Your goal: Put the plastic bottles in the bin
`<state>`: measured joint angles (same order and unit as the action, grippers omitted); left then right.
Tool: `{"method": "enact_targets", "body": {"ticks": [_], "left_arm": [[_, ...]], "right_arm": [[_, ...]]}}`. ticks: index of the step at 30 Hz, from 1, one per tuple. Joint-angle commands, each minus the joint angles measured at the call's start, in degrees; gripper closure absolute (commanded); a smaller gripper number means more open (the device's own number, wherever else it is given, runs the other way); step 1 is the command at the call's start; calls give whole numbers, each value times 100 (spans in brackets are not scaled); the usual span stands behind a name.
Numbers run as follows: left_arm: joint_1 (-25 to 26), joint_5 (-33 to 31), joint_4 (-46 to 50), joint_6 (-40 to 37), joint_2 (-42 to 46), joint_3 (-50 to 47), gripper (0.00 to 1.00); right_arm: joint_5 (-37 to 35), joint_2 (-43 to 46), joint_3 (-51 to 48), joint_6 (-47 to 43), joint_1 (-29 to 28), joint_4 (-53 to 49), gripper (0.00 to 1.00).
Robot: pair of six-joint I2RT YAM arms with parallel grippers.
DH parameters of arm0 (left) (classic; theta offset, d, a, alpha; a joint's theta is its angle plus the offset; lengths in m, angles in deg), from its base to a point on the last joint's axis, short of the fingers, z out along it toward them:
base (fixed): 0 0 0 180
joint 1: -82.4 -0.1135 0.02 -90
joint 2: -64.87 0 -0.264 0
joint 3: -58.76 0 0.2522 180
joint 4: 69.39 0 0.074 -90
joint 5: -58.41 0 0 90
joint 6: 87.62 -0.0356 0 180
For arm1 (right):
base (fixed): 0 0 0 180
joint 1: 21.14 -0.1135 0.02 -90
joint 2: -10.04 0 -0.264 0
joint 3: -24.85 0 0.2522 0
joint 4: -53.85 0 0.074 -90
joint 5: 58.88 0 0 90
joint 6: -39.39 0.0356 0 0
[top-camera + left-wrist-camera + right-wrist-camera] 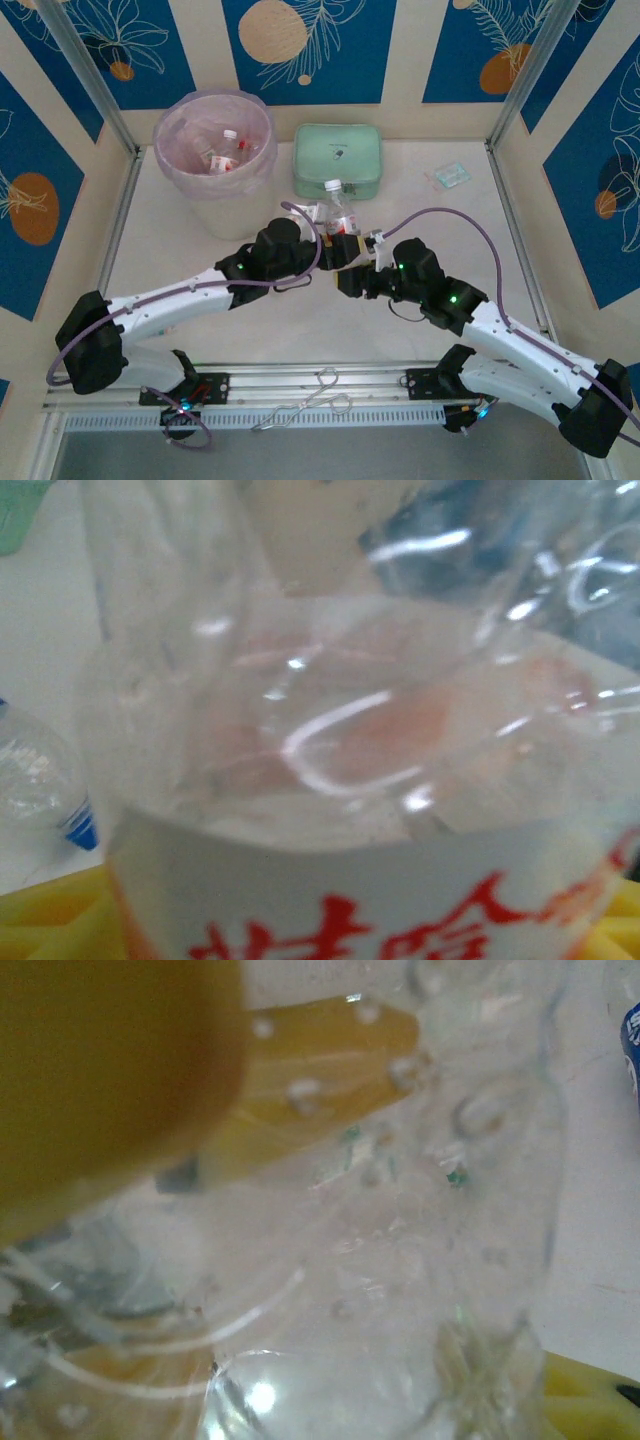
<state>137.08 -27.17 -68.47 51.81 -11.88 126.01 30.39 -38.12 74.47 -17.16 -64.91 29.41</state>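
In the top view a clear plastic bottle (341,209) with a white cap is held up above mid-table, in front of the mint case. My left gripper (322,242) and right gripper (352,260) meet at its body from either side. The left wrist view has a clear bottle (350,780) with a white label and red characters between the yellow pads (40,915), and that gripper is still closing on it. The right wrist view has a clear dimpled bottle (460,1200) tight against its yellow pad (595,1390). The bin (178,170), pink-lined, stands at the back left with a few bottles (225,150) inside.
The mint green zip case (337,160) lies right behind the grippers, next to the bin. A small flat clear packet (448,176) lies at the back right. Another bottle with a blue cap (45,785) lies on the table left of the left gripper.
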Motion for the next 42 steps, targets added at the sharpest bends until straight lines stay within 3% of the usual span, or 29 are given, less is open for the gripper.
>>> {"method": "enact_targets", "body": {"ticks": [1, 6, 11, 17, 21, 25, 31, 36, 42], "left_arm": [[26, -170, -185, 5, -41, 230, 35], [26, -192, -134, -4, -90, 271, 40], [0, -217, 46, -80, -103, 375, 40], [-61, -164, 123, -128, -126, 460, 41], [-112, -117, 248, -174, -140, 504, 42], [-245, -122, 579, -316, -40, 615, 44], [-593, 20, 1957, -996, 5, 1371, 44], [-1107, 277, 3023, -1550, -65, 2350, 46], [-2020, 211, 4466, -2593, -380, 4144, 51]], "right_arm": [[218, 43, -81, 47, 70, 272, 57], [294, 42, -107, 48, 116, 207, 50], [293, 54, 75, -238, 158, -228, 20], [103, 71, 461, -669, 167, -1206, 0], [-41, 280, 631, -838, 235, -1630, 1], [72, 517, 923, -873, 681, -2135, 1], [17, 214, 1714, -1488, 1517, -2625, 1], [-45, -418, 2240, -697, 2354, -1986, 1], [-371, -493, 1492, -190, 2118, -880, 1]]}}
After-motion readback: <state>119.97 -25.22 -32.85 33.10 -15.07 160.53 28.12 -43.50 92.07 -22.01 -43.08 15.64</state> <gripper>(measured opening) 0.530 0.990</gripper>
